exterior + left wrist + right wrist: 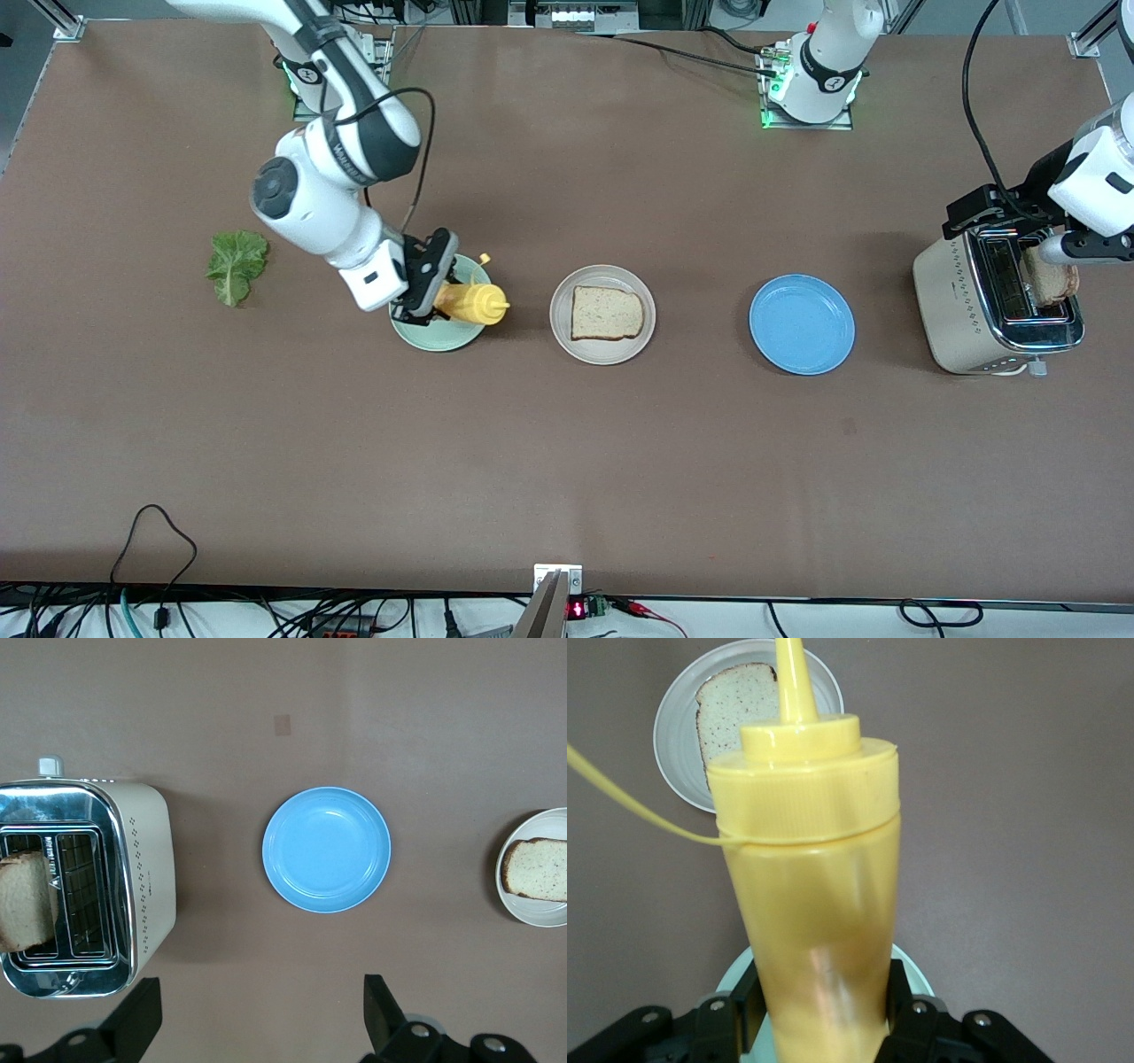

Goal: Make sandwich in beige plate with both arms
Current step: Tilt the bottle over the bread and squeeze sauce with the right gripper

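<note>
The beige plate (602, 315) lay mid-surface, holding one bread slice (606, 313). The right claw (431, 290) gripped a yellow mustard bottle (471, 302) over the mint-green plate (440, 332). The left claw (257, 1014) hung spread wide, empty, by the toaster (988, 301), whose slot held a second slice (1051, 278).

A yellow squeeze bottle (811, 895) fills the middle, its nozzle at twelve o'clock. The right gripper (819, 1014) clasps its base at six o'clock, over a mint-green plate (740, 979). At eleven o'clock, a bread slice (735, 704) lies on the beige plate (673, 744).
</note>
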